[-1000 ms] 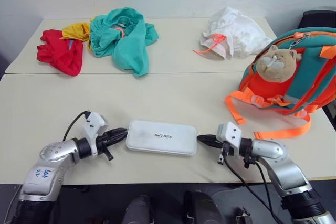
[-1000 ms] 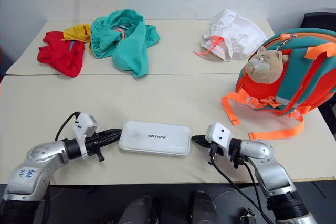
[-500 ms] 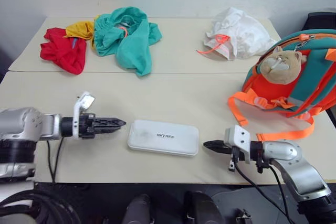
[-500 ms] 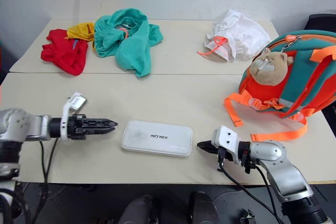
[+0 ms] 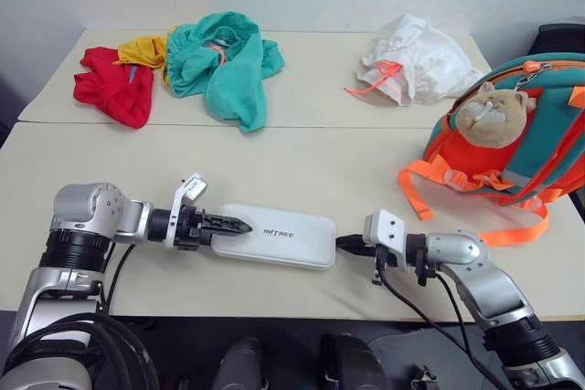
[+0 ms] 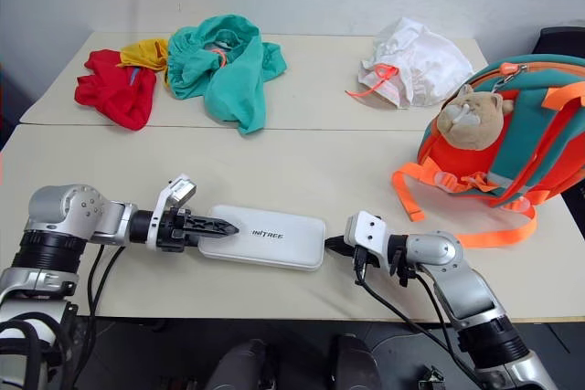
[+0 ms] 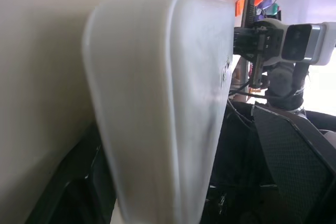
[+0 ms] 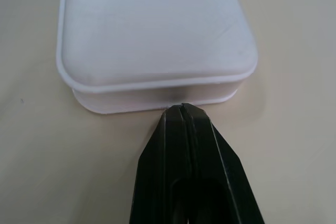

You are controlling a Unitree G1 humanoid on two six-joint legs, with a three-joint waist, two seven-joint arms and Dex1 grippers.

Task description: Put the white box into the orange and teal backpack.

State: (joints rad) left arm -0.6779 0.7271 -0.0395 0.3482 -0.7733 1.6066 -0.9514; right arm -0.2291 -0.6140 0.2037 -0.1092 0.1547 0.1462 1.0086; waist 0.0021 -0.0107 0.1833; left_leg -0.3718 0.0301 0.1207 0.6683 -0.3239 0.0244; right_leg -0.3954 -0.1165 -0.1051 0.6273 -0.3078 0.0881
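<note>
The white box (image 5: pixel 274 235) lies flat on the tabletop (image 5: pixel 302 162) between both hands: right hand (image 5: pixel 345 243) clenched (tip touching its end), left hand (image 5: pixel 239 225) over its other end, grip unclear; backpack (image 5: pixel 512 148) well apart.

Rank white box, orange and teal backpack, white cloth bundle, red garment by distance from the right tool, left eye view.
From the right tool:
1. White box: tool tip at its right end.
2. Orange and teal backpack: right edge of table.
3. White cloth bundle: far side, right of centre.
4. Red garment: far left corner.
</note>
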